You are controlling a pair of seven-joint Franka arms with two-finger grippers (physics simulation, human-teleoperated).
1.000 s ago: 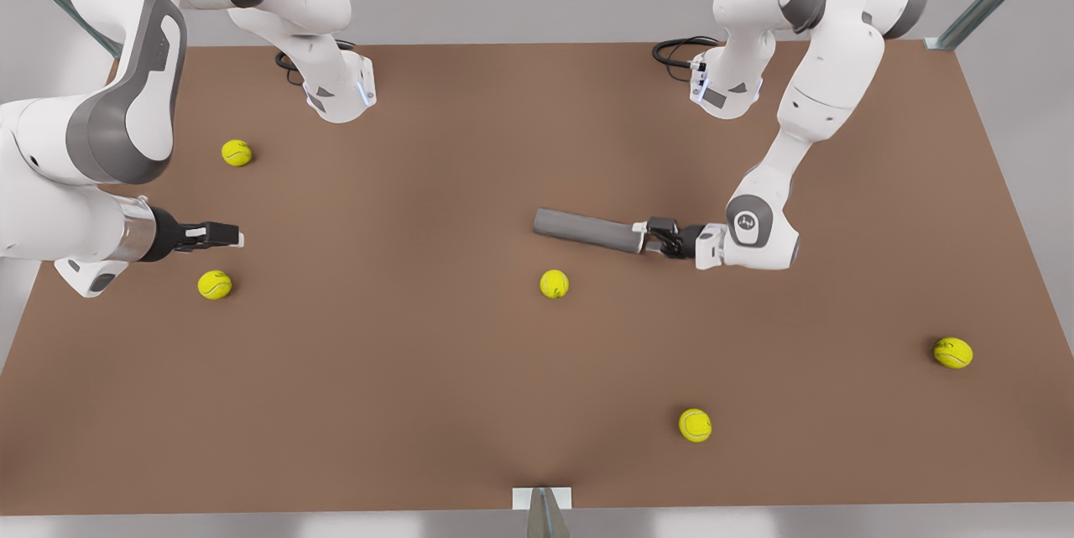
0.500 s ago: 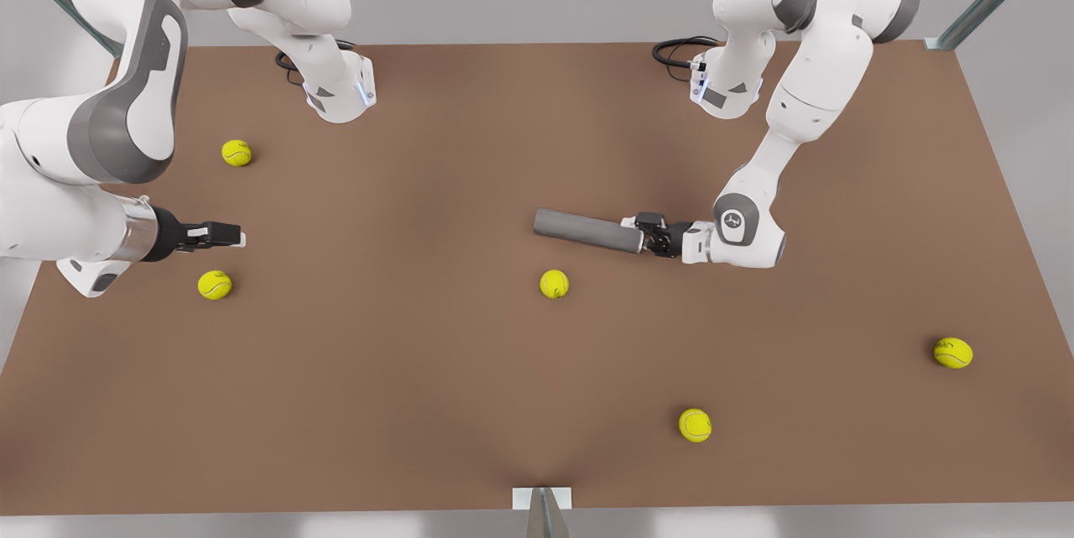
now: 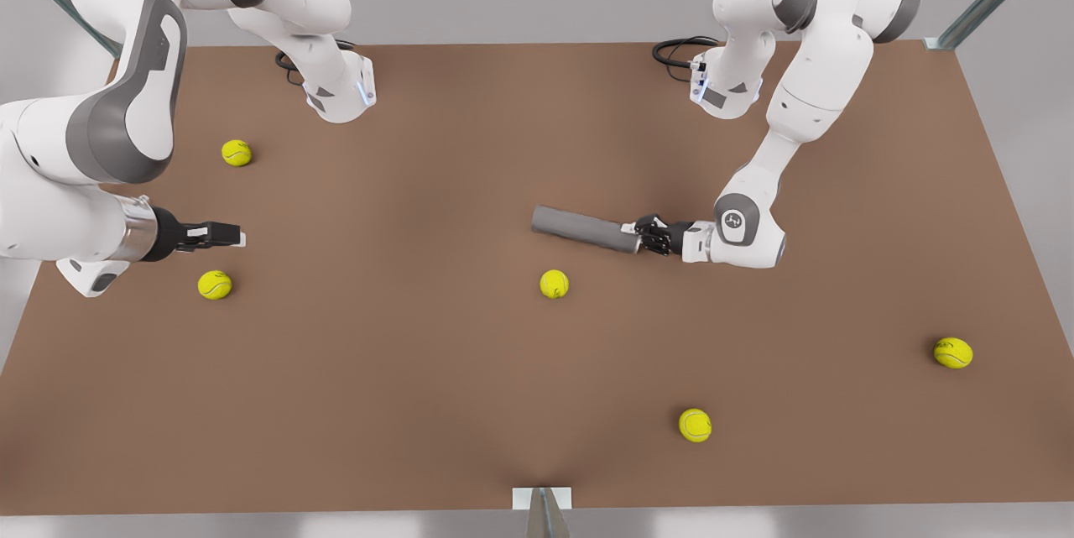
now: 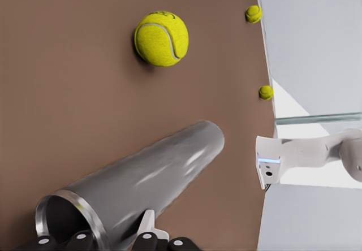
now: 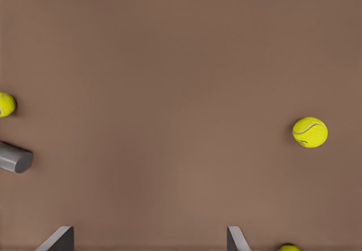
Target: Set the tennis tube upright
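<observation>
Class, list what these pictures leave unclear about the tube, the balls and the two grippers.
- Tennis tube: its hollow inside is dark in the left wrist view.
- Whether the left gripper, at the tube's rimmed end, holds it: cut off by the left wrist view's edge, too small in the front view.
- Right gripper, waiting open at the front view's left: mostly cut off by the right wrist view's edge.
- One tennis ball: cut off by that edge.

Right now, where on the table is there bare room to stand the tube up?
The widest bare patch is mid-table, between the tennis tube and the right gripper. Also the far strip between both arm bases. Tighter: near the centre ball, and where the left gripper holds the tube's rimmed end.
</observation>
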